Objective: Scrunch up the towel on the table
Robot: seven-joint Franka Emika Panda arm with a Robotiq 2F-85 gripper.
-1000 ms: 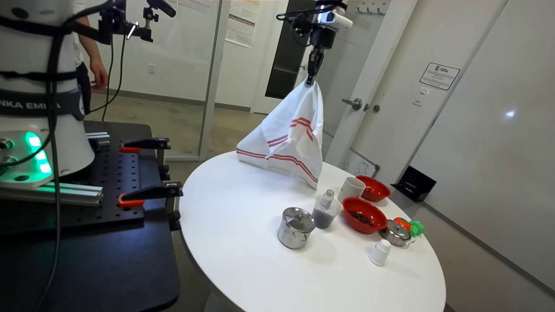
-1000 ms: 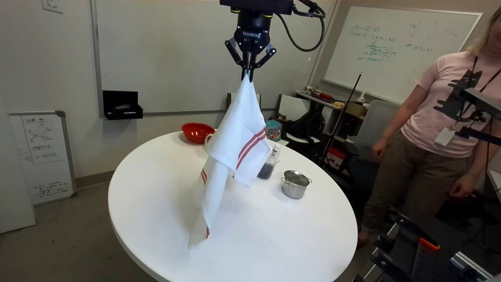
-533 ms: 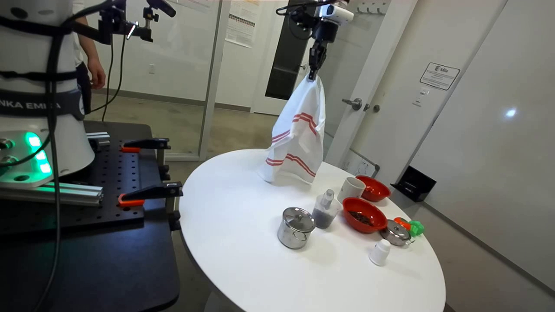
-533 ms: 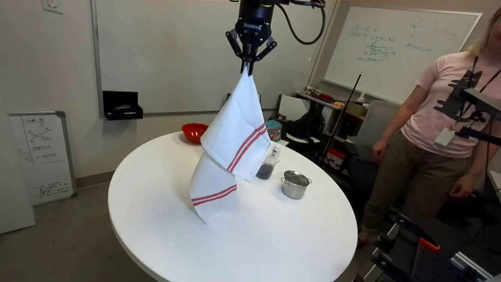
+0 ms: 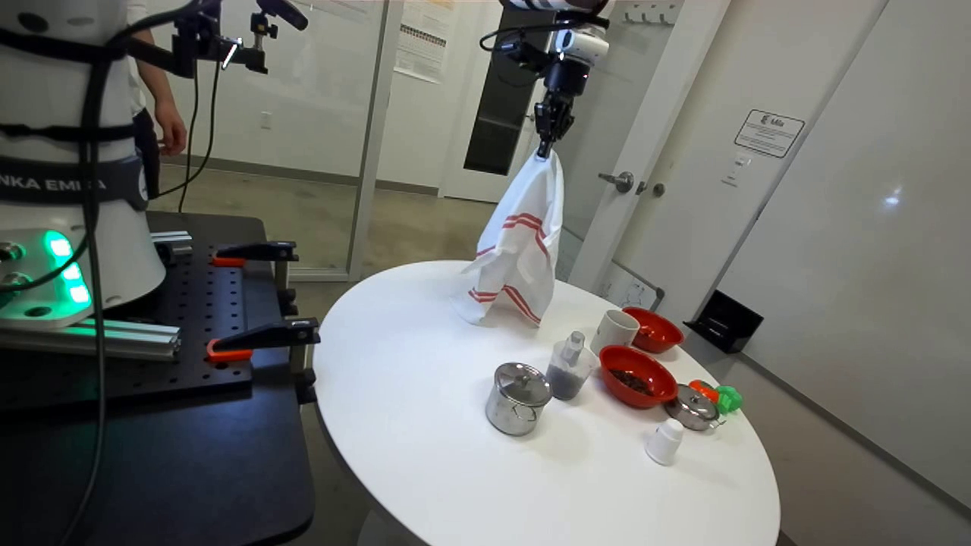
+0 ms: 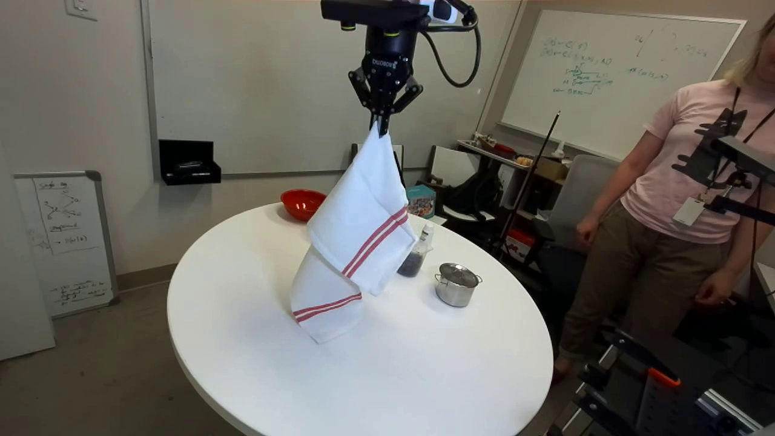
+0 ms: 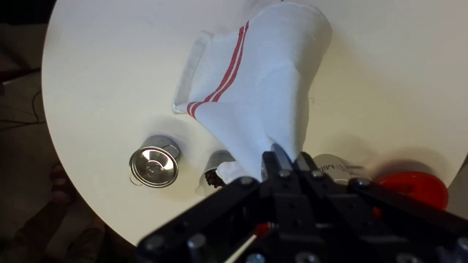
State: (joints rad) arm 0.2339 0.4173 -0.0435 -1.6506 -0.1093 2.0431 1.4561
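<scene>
The gripper (image 6: 379,128) holds the towel (image 6: 363,212) by a single pinched spot at its top, the jaws narrow with cloth between them. From there the towel hangs over the table (image 6: 436,369), its lower end seeming to touch the surface and fold under. One high grip probably suits the job: weight alone draws the cloth into loose folds, and lowering it straight down should let it collapse into a heap, whereas letting go too high might let it slump flat. The pot (image 5: 518,406), beaker (image 5: 565,379), mug (image 5: 614,331) and red bowls (image 5: 630,397) stand to one side of the towel, perhaps to give it room to bunch; a trailing edge could brush the beaker or mug. As for writing, the base (image 5: 121,258) bears "NKA EMI", the rest cut off or partly covered; "ROBOTIQ" appears upside down on the gripper in an exterior view; the wall sign (image 5: 770,135) reads "Mila", and the mug shows "Mil" in the wrist view. Handwriting on the whiteboard (image 6: 623,91) is too small to read.
</scene>
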